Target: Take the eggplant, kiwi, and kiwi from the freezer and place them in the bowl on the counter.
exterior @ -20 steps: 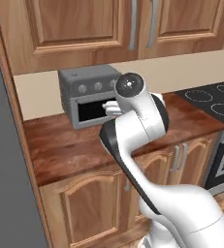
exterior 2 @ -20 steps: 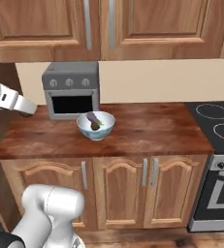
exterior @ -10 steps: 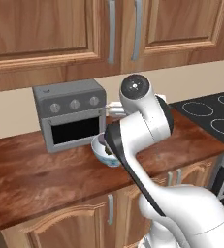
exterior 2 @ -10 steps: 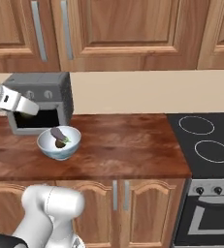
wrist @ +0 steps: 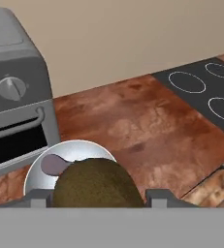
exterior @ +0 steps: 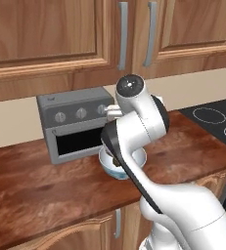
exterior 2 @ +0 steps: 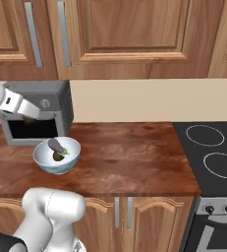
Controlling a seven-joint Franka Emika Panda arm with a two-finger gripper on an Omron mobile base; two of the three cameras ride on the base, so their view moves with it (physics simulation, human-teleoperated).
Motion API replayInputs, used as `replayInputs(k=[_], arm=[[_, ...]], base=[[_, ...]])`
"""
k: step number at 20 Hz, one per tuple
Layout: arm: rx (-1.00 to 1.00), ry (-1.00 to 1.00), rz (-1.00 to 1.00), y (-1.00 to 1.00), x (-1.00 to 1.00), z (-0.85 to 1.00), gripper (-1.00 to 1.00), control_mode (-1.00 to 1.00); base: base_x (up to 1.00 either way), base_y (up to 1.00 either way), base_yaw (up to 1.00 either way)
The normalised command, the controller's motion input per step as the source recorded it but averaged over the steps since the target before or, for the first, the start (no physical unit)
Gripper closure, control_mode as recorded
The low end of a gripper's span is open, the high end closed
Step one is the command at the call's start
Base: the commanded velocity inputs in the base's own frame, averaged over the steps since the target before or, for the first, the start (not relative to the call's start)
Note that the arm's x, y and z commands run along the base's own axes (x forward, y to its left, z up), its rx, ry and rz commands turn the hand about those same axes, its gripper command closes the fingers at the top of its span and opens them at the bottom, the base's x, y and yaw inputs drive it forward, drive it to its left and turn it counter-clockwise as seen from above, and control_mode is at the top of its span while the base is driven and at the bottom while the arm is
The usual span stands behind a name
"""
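One kiwi [wrist: 96, 183] sits clamped between the gripper's [wrist: 98, 196] fingertips at the hand view's bottom centre, above the bowl [exterior 2: 41, 158] holding the eggplant [exterior 2: 55, 144], lower left.

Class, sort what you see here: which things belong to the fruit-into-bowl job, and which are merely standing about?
Job:
- kiwi, held between the gripper fingers
- bowl
- eggplant, in the bowl
- counter

Standing about:
- toaster oven
- stovetop
- upper cabinets

Even, shadowless, slightly soft render
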Motion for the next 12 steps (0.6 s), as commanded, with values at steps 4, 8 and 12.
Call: replayInputs(k=[4, 8, 12], arm=[[0.01, 0.37, 0.03, -0.16, 0.36, -0.96, 1.00, -1.00], [0.01, 0.24, 0.04, -0.03, 0.82, -0.86, 1.00, -1.00], [0.06, 0.17, 0.00, -0.02, 0.97, -0.78, 1.00, -1.00]], base=[[0.00, 0.00, 0.00], [0.00, 0.00, 0.00], [0.00, 0.00, 0.00]])
